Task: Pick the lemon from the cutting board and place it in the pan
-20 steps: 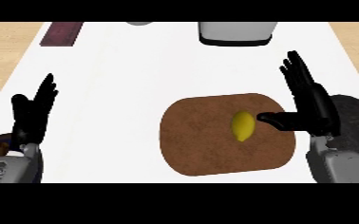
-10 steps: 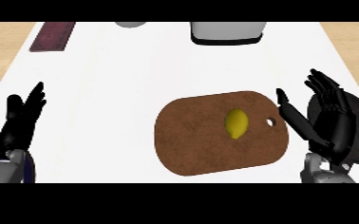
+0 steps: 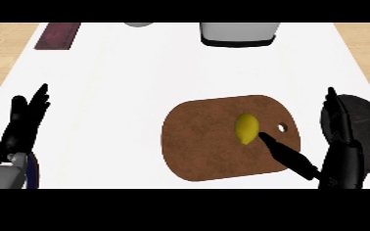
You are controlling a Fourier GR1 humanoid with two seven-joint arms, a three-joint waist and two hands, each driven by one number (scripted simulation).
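Observation:
A yellow lemon (image 3: pixel 247 127) lies on the right half of a brown oval cutting board (image 3: pixel 209 142) in the head view. My right hand (image 3: pixel 339 142) is at the board's right edge, fingers straight and pointing up, its thumb reaching left so that the tip lies just right of the lemon; the hand holds nothing. A box-like object (image 3: pixel 239 33), grey-white with a dark base, stands at the far edge of the counter, above the board. At the left edge my left hand (image 3: pixel 25 123) rests open, fingers up.
A dark red rectangular object (image 3: pixel 59 34) lies at the far left corner. A grey round object (image 3: pixel 139 24) shows partly at the top edge, left of the box-like object. The white counter (image 3: pixel 115 88) stretches between board and box-like object.
The view has barely shifted, so the board and lemon sit in nearly the same place. My right hand has dropped toward the lower right and its thumb now reaches the lemon's lower end.

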